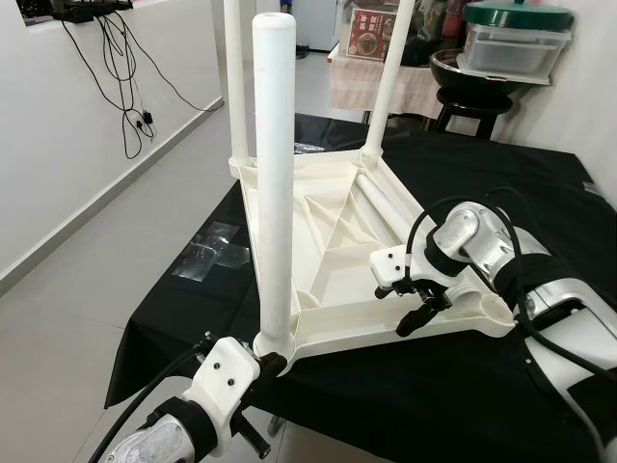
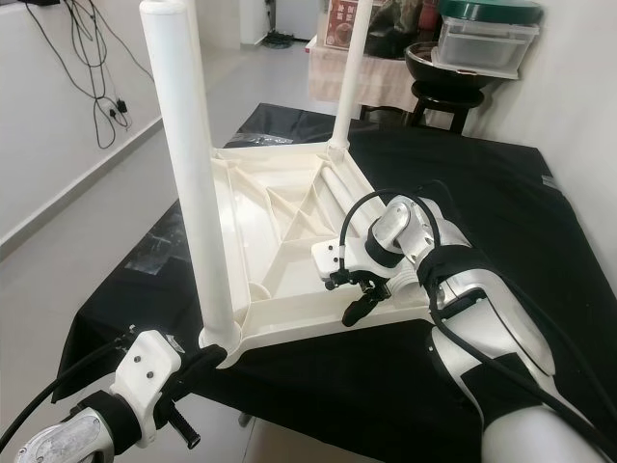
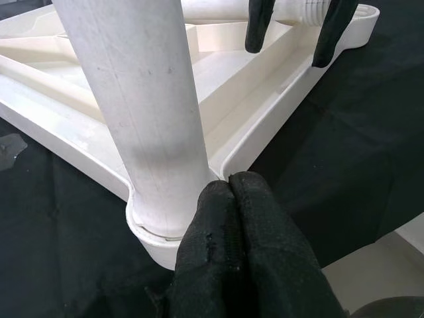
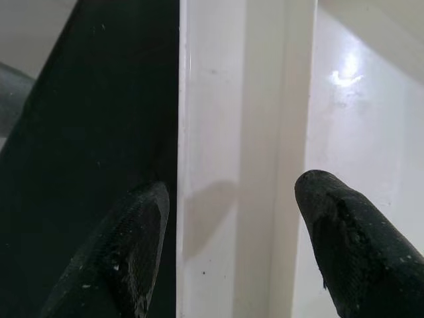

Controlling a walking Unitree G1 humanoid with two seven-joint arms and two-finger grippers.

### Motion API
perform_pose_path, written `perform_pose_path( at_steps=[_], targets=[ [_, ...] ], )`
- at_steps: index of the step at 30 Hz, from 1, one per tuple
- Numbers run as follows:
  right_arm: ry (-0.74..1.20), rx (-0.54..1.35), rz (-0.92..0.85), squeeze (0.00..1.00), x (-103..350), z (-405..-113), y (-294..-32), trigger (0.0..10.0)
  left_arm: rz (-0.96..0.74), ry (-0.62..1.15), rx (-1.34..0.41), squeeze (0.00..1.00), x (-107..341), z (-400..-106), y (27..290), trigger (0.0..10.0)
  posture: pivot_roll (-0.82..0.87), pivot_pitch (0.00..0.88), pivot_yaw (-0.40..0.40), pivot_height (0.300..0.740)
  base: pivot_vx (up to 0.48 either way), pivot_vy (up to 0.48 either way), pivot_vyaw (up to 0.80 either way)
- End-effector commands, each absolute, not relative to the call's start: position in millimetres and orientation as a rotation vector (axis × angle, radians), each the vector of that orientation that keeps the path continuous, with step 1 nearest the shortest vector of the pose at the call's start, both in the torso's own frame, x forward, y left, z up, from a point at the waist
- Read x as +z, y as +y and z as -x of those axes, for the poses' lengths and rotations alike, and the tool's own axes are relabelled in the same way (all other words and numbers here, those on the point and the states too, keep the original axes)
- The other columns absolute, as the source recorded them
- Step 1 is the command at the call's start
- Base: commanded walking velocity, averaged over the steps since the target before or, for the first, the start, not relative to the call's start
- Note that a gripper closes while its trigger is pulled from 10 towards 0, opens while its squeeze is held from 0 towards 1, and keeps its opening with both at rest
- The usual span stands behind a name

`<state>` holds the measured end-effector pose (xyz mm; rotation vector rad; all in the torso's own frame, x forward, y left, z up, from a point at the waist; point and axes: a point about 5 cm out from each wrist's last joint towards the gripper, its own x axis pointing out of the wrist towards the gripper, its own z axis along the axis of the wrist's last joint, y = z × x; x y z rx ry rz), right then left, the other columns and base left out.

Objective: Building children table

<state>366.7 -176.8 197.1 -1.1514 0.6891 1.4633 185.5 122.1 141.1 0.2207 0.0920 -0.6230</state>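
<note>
1. A black cloth (image 1: 501,386) is covering the work surface, with pale floor tiles (image 1: 106,251) showing off to the robot's left.
2. The white plastic children's table top (image 1: 337,241) is lying upside down on that cloth, ribbed underside facing up, near corner sitting right at the cloth's front edge.
3. Three white legs are standing upright in the corner sockets: the near leg (image 1: 273,183) at the front left corner, and two far legs (image 1: 237,87) (image 1: 390,82) at the back.
4. A fourth leg (image 1: 386,204) is lying flat inside the top, along its right side.
5. The right gripper (image 2: 355,297) is hovering over the front right rim, fingers (image 4: 351,245) spread wide with the rim running between them, gripping nothing.
6. The left gripper (image 3: 230,192) is sitting at the base of the near leg, fingers pressed together, tips touching the leg and the rim.
</note>
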Motion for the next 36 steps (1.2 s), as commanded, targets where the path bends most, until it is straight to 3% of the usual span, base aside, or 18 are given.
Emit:
perform_pose_path(
  at_steps=[1,11,12,16,17,18,36],
  targets=[
    [0.666,1.453,1.145,0.00,204.0,-367.5,-180.3,10.0,-0.236,0.115,-0.619,0.00,137.5,-185.4,124.6,10.0,0.09,0.035,-0.086,0.740,0.000,0.000,0.00],
    [0.789,1.467,1.220,0.00,174.4,-359.8,-185.3,9.6,-0.234,0.113,-0.620,0.00,136.8,-186.5,123.6,10.0,0.08,0.032,-0.085,0.740,0.000,0.000,0.00],
    [0.804,1.470,1.231,0.00,170.3,-359.0,-184.2,4.6,-0.235,0.112,-0.620,0.00,136.6,-186.7,123.4,10.0,0.09,0.028,-0.085,0.740,0.000,0.000,0.00],
    [0.809,1.470,1.240,0.00,167.4,-358.8,-182.2,5.1,-0.236,0.112,-0.621,0.00,136.5,-186.9,123.4,10.0,0.09,0.027,-0.086,0.740,0.000,0.000,0.00],
    [0.811,1.469,1.244,0.00,165.9,-358.8,-181.0,3.5,-0.236,0.112,-0.621,0.00,136.3,-186.9,123.3,10.0,0.09,0.026,-0.086,0.740,0.000,0.000,0.00],
    [0.804,1.466,1.251,0.00,164.2,-359.1,-178.1,0.0,-0.238,0.112,-0.620,0.00,136.2,-186.9,123.3,10.0,0.09,0.023,-0.088,0.740,0.000,0.000,0.00],
    [0.733,1.427,1.109,0.00,156.3,-358.0,-165.2,0.0,-0.241,0.104,-0.620,0.00,137.1,-188.5,122.1,10.0,0.08,0.022,-0.089,0.740,0.000,0.000,0.00]
  ],
)
